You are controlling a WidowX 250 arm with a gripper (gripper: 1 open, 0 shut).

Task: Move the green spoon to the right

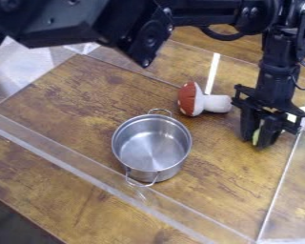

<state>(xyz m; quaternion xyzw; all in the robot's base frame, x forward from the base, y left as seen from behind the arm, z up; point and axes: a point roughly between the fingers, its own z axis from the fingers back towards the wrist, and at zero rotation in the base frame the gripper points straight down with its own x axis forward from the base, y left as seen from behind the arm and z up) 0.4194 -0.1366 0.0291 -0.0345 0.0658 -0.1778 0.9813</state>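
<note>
The green spoon point(258, 137) is a small yellow-green piece lying on the wooden table point(79, 95) at the far right. My gripper point(270, 133) hangs straight down over it on a black arm. Its two dark fingers point(250, 124) stand apart on either side of the spoon. The spoon shows in the gap close to the left finger, and most of it is hidden behind the fingers. I cannot tell whether either finger touches it.
A steel pot point(152, 146) stands at the table's middle front. A red-capped toy mushroom point(196, 99) lies left of the gripper, with a thin cream stick point(213, 69) behind it. A clear plastic rim point(66, 152) runs along the table's front and right edges.
</note>
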